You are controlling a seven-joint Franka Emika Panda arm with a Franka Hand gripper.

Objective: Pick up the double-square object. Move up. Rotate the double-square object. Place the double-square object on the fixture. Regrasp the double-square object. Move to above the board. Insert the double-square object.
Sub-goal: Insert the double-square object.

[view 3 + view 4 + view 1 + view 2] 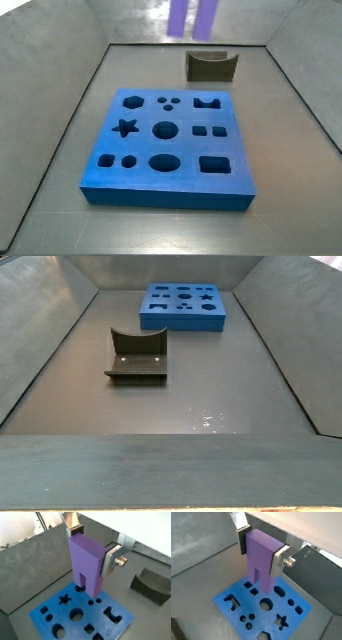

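High over the bright-blue cut-out board (83, 614) | end effector (93, 549) gripping lilac plastic double-square object (88, 559) upright | fixture (210, 66) sitting empty | step: moving above board | next: lining up, descending to insert

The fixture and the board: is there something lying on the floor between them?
No. In a side view the floor between the fixture and the board is bare. The gripper holds the double-square object above the board.
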